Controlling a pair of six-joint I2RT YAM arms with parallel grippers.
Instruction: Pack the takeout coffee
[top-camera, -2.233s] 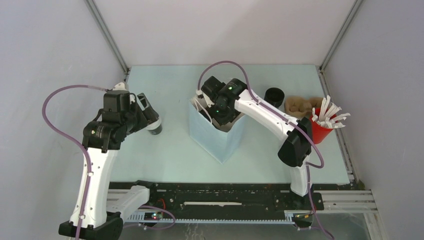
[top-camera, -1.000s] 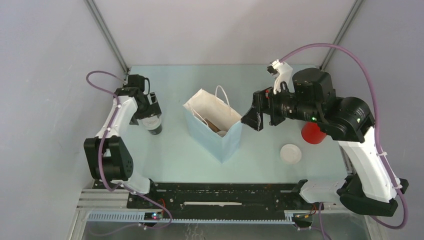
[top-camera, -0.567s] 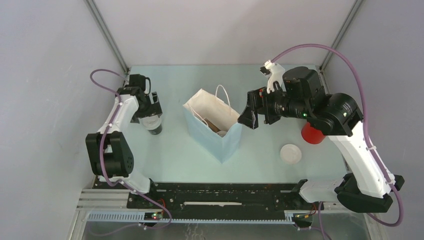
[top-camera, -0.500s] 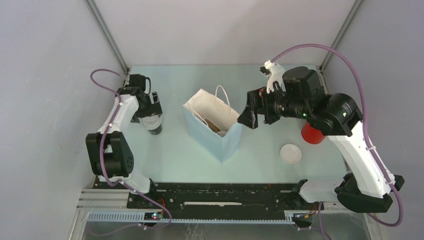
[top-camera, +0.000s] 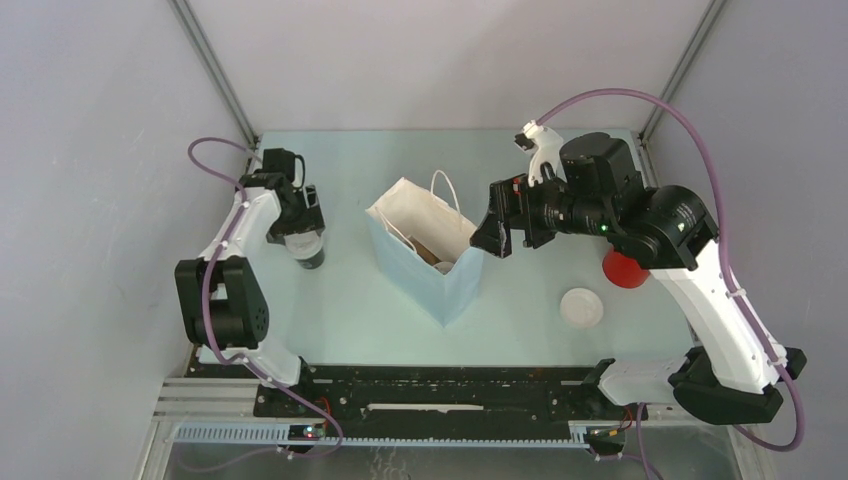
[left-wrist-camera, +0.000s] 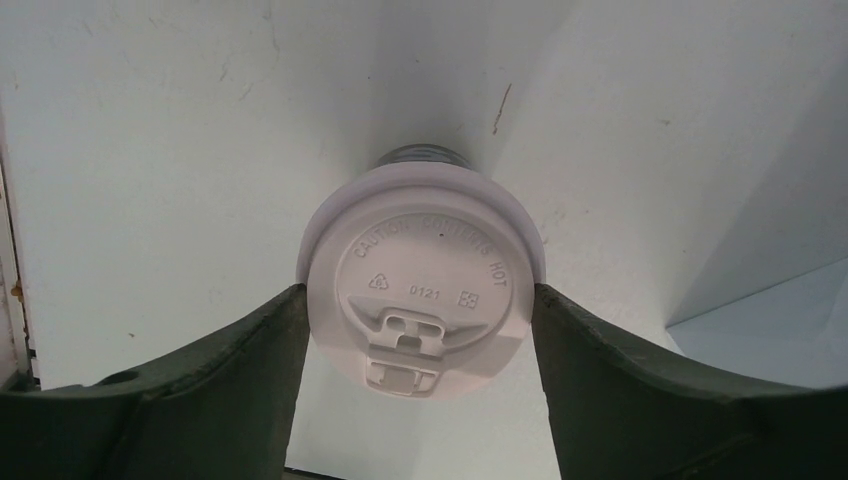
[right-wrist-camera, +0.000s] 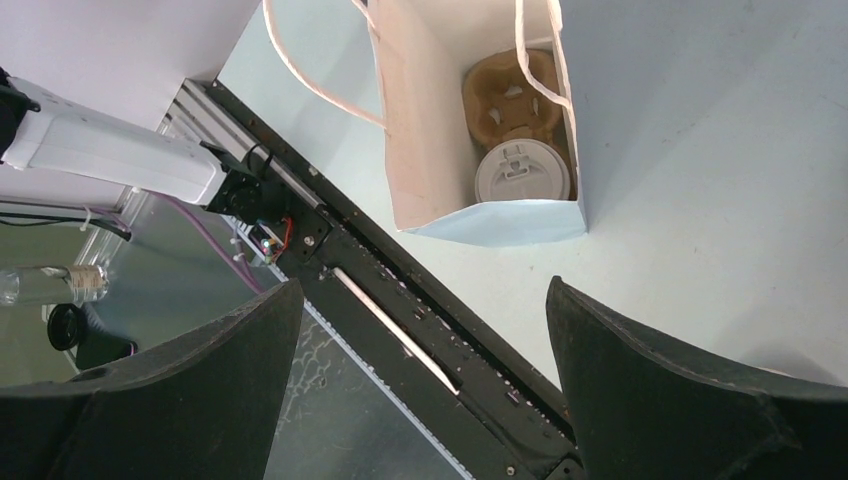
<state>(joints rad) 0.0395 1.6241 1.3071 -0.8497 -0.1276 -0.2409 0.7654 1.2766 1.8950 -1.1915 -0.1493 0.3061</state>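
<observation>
A dark takeout coffee cup (top-camera: 307, 247) with a white lid (left-wrist-camera: 425, 290) stands on the table at the left. My left gripper (top-camera: 303, 222) reaches over it, and in the left wrist view the fingers (left-wrist-camera: 250, 370) sit on either side of the rim of the lid, and the left gripper (left-wrist-camera: 420, 295) is just closing on the cup. The light blue paper bag (top-camera: 430, 270) stands open at the centre. Inside the bag (right-wrist-camera: 500, 215) sit a brown cup carrier (right-wrist-camera: 510, 95) and a lidded cup (right-wrist-camera: 522, 172). My right gripper (top-camera: 495, 232) hangs open and holds nothing, in the air just right of the bag.
A red cup (top-camera: 625, 268) stands at the right, partly hidden under the right arm. A loose white lid (top-camera: 581, 306) lies on the table near it. The black rail (top-camera: 440, 390) runs along the near edge. Grey walls close in on three sides.
The left fingers have come down to either side of the lid's rim. The right arm has drifted a little left toward the bag.
</observation>
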